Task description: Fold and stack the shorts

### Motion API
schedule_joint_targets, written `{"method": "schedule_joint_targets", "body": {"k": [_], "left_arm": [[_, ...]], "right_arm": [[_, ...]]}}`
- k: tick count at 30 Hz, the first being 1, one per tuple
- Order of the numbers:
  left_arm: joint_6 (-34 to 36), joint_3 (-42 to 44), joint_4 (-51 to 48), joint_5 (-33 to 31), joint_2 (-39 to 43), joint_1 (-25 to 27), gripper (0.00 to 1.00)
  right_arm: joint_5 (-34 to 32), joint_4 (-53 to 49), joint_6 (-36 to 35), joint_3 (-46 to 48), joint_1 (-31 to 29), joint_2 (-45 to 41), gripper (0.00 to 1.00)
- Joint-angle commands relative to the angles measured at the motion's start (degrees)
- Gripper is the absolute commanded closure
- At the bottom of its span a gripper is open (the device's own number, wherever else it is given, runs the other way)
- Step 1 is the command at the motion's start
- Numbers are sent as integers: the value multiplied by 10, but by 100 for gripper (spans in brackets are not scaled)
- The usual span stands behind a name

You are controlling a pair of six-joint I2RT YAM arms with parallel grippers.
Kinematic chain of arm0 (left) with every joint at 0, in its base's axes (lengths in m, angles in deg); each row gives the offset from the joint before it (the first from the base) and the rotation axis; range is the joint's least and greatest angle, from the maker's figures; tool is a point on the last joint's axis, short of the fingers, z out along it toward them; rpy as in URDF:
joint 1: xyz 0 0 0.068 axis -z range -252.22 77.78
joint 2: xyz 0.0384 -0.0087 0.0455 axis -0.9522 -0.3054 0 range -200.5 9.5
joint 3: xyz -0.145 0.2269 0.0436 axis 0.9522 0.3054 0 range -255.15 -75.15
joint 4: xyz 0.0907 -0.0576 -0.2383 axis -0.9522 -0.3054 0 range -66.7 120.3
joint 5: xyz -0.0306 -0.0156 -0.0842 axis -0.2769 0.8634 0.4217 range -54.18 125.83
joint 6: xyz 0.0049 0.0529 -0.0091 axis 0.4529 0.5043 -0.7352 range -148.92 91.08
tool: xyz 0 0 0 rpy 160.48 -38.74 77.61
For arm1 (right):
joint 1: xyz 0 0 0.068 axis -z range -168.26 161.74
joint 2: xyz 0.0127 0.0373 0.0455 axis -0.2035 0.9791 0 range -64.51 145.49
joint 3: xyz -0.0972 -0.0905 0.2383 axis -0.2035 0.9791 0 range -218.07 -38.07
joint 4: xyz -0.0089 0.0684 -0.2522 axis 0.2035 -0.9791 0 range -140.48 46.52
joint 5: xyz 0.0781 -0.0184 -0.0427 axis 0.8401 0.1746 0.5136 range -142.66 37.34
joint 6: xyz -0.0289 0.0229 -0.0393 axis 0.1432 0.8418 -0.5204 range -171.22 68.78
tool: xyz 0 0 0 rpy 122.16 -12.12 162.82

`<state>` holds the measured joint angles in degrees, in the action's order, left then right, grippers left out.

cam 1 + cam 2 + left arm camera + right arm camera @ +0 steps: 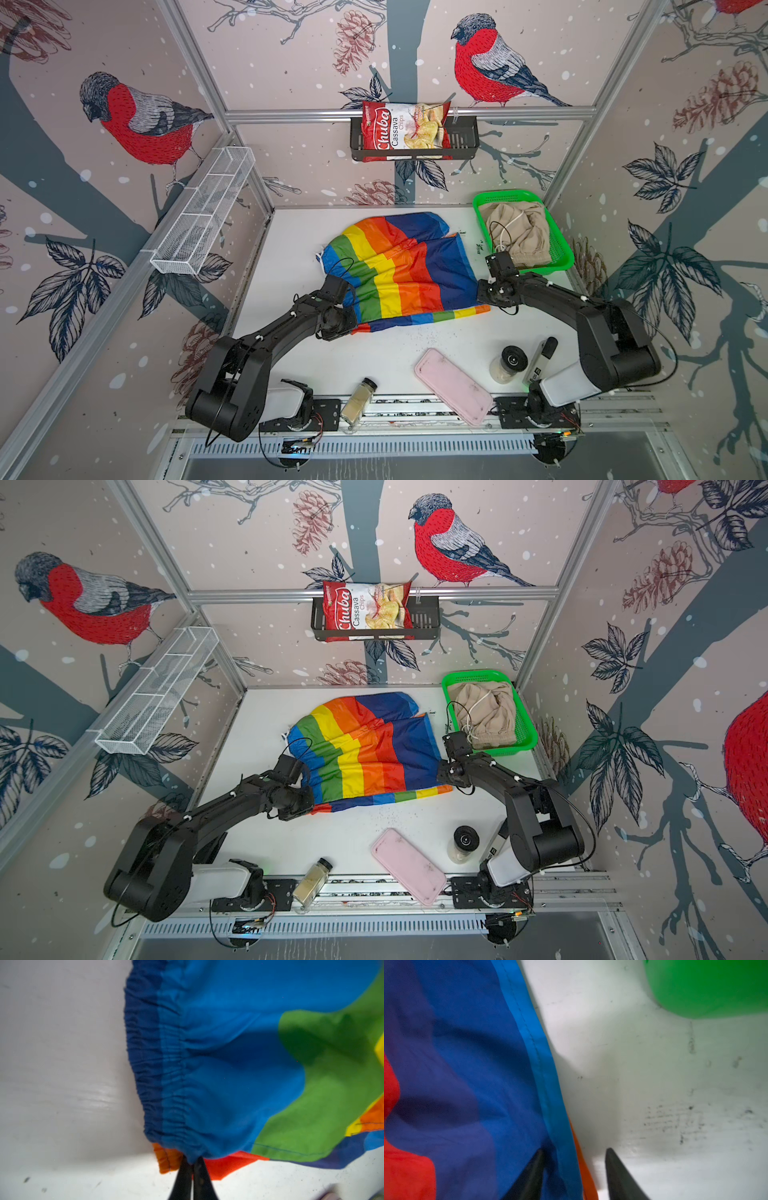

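Observation:
The rainbow shorts [399, 270] [365, 750] lie spread over the middle of the white table, with the gathered waistband [166, 1076] at the left. My left gripper [192, 1160] [353, 326] is shut on the near corner of that waistband. At the right edge of the shorts my right gripper [574, 1150] [482, 291] stands open. One of its fingers [535, 1167] is over the blue cloth and the hem [550, 1084] runs between the two. The beige shorts [519, 237] [486, 715] lie bunched in the green basket [507, 194] [478, 674] at the back right.
Along the front edge are a pink case [453, 386], a spice jar [358, 399] lying down, a black-lidded jar [509, 363] and a white and black device [540, 359]. A chips bag [405, 129] sits in a back-wall rack. A white mesh rack [203, 212] hangs at the left.

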<state>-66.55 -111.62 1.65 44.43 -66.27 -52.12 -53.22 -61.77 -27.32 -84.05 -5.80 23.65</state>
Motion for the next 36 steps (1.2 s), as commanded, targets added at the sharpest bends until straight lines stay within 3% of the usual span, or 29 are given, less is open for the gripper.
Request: {"method": "schedule_joint_targets", "body": {"k": [1, 5, 6, 11, 20, 27, 28, 29, 31, 34, 36], "left_arm": [[4, -40, -20, -55, -11, -1, 100], [15, -110, -38, -121, -37, -2, 100], [17, -124, -41, -125, -40, -2, 100], [29, -155, -73, -148, -30, -2, 100], [8, -82, -63, -154, -6, -3, 100], [11, -81, -34, -101, -15, -3, 100], [11, -81, -27, -88, -10, -2, 88], [12, -81, -19, -74, -3, -2, 69], [11, -77, -4, -51, 11, -2, 49], [6, -67, 28, -30, 28, -2, 34], [3, -58, 52, -26, 26, -2, 33]], "right_arm": [[61, 37, -1, -5, 3, 4, 76], [106, 63, 13, -5, 1, 8, 98], [110, 65, 16, -5, -1, 6, 100], [82, 46, 16, 4, 7, -66, 100], [11, -44, 40, 60, 64, -263, 100], [39, -22, 68, 155, 67, -251, 100], [40, -15, 70, 162, 68, -241, 100], [40, -8, 70, 169, 68, -231, 100], [33, 3, 68, 176, 67, -214, 100], [16, 13, 64, 179, 68, -196, 100], [10, 20, 61, 176, 69, -188, 100]]}}
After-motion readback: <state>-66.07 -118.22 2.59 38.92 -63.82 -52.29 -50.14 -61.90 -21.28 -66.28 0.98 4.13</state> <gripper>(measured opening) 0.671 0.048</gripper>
